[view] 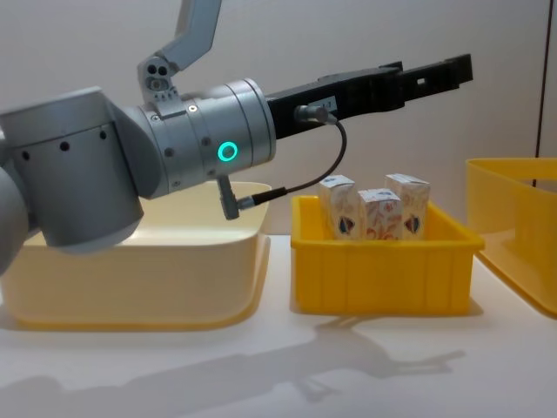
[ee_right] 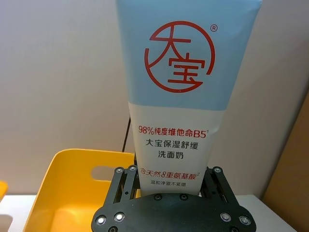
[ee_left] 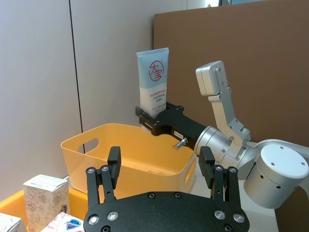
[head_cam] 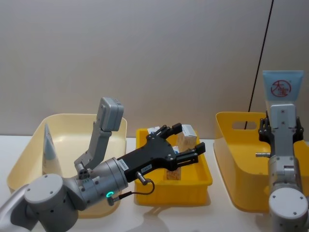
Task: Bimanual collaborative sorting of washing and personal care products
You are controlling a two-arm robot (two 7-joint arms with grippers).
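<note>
While the right gripper [ee_right: 170, 175] holds a tall light-blue squeeze tube with a red circular mark [ee_right: 186, 96] by its lower end, jaws pinching it from both sides, the tube stands upright over the deep yellow plastic bin [head_cam: 227, 145] at the right of the white counter [view: 278, 366]. Wide crimped end up, narrow end down: that grip looks chosen so the tube can go straight down inside the walls rather than tip across the rim. Whether it is meant to drop there or be passed across, I can't say.

Over in the middle, the left gripper [head_cam: 186, 142] hovers above the shallow yellow plastic tray [view: 383, 270], jaws spread wide and carrying nothing. Under it, three small white cartons with orange print and a blue emblem [view: 374, 213] stand upright, side by side in the tray. Their tops are exposed, so a descent from above looks like the natural approach, but the open jaws still point sideways.

At the far left sits the wide cream plastic bin [head_cam: 67, 133], with a second light-blue tube [head_cam: 48, 145] standing at its left wall. By my reading the sort is under way, with the cartons not yet lifted. The risk I see is the neighbouring cartons getting nudged, packed as close as they are.
</note>
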